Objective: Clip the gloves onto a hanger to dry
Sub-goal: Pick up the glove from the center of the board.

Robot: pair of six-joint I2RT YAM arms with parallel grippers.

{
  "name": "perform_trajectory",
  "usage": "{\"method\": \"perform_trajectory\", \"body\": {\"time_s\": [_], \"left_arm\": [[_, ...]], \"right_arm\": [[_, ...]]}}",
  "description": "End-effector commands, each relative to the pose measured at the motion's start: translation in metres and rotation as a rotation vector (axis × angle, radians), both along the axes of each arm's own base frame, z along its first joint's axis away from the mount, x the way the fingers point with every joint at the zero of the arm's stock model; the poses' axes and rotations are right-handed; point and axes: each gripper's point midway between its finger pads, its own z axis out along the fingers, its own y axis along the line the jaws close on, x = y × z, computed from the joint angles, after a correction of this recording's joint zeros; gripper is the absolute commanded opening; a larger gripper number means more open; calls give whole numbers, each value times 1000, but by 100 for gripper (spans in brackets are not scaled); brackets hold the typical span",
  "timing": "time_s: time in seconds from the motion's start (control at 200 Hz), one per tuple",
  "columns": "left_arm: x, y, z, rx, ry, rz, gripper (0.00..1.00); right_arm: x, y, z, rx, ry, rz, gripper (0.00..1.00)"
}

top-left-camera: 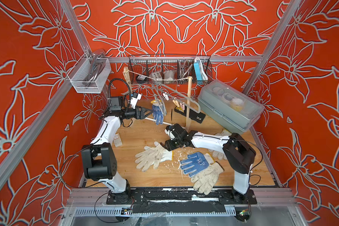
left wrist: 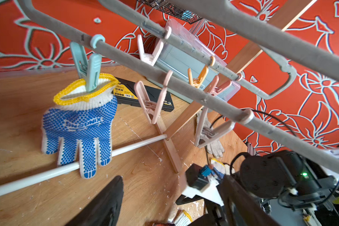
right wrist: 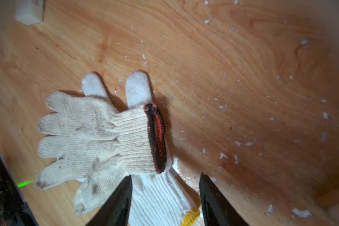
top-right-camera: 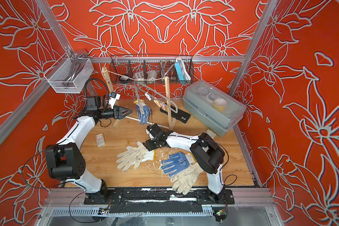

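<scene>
Inside a booth walled in red floral print, a wooden tabletop (top-left-camera: 145, 137) littered with white flecks holds most of your work yet to be done. One blue-dotted glove (left wrist: 78, 127) hangs fingers-down from the grey hanger (left wrist: 125, 58), pinched at its yellow-edged cuff by a teal clip (left wrist: 86, 66). Beside it along the bars, the pink clip (left wrist: 151, 105) and its neighbours hold nothing.

Your left gripper (top-left-camera: 149, 114) hovers just beside the hung glove, jaws spread wide and empty.

Your right gripper (right wrist: 165, 175) is down at mid-table, its jaws apart and straddling the ribbed cuff of a white glove (right wrist: 157, 195) with a yellow edge. The wrist view shows no grip on it. Across that glove lies a soiled glove (right wrist: 90, 140) with a red-and-black cuff edge.

Nearer the right arm's base, a second blue-dotted glove (top-left-camera: 194, 162) rests on an off-white glove (top-left-camera: 207, 180). Part of another glove (top-left-camera: 216, 154) shows from under the right arm.

By this reckoning the job is early: one glove clipped, at least four on the table. The step in hand looks like picking the next one up by its cuff for carrying to a free clip.
</scene>
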Motion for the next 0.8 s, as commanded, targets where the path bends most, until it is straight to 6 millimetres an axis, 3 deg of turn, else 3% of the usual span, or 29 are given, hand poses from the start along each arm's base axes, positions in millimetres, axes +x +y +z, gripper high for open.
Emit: {"method": "perform_trajectory", "body": {"time_s": [0.0, 0.11, 0.33, 0.505, 0.646, 0.791], "left_arm": [[-10, -9, 8, -4, -21, -21, 78], [-13, -13, 4, -6, -8, -29, 78], [-16, -15, 2, -7, 1, -38, 78], [-17, -17, -1, -8, 12, -44, 78], [-18, -18, -4, -7, 21, -48, 78], [-20, -18, -4, -4, 24, -50, 78]], "right_arm": [[-3, 16, 1, 57, 32, 7, 53], [-7, 26, -5, 77, 58, 28, 49], [-7, 29, -15, 66, 68, 35, 38], [-4, 34, -11, 71, 50, 42, 24], [-5, 33, -10, 69, 43, 45, 7], [-2, 33, 7, 73, -9, 66, 6]]}}
